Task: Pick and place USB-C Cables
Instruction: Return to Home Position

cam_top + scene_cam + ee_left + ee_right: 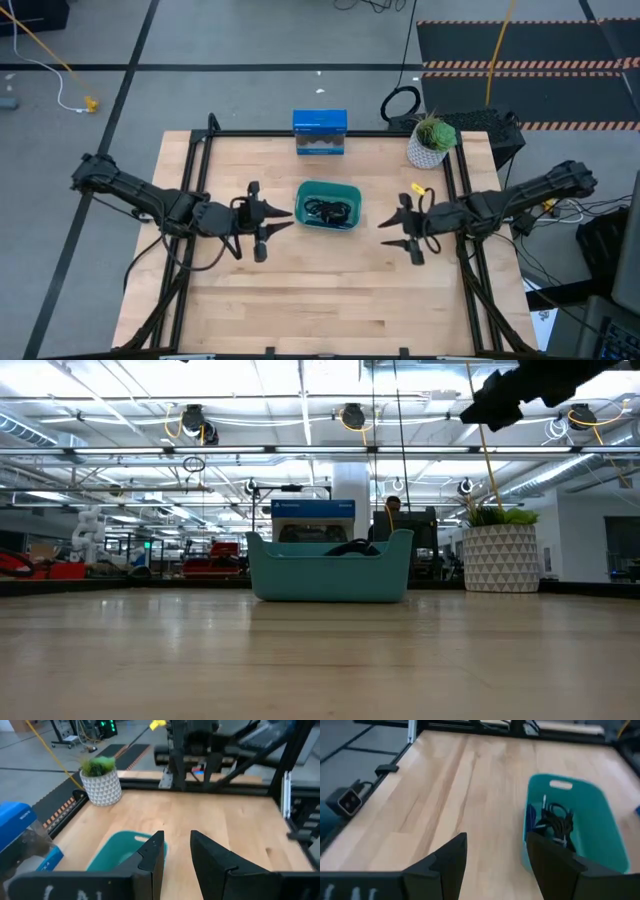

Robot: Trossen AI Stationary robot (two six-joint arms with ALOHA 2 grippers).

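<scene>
The teal bin (328, 205) stands at the table's middle, also seen in the low view (329, 565). Inside it lie the USB-C cables (555, 822): black bundles and a blue-purple one (531, 816) against the bin's wall; a dark hump (350, 547) shows above the rim. My left gripper (277, 222) hangs open just left of the bin, its fingers (152, 852) pointing past the bin's edge. My right gripper (395, 228) hangs open to the bin's right, above bare wood, fingers (452, 855) aimed toward the bin. Neither holds anything.
A blue box (320, 132) stands behind the bin at the far edge. A potted plant in a white patterned pot (432, 142) sits at the far right corner. A black frame (190, 160) borders the table. Bare wood lies toward the near edge.
</scene>
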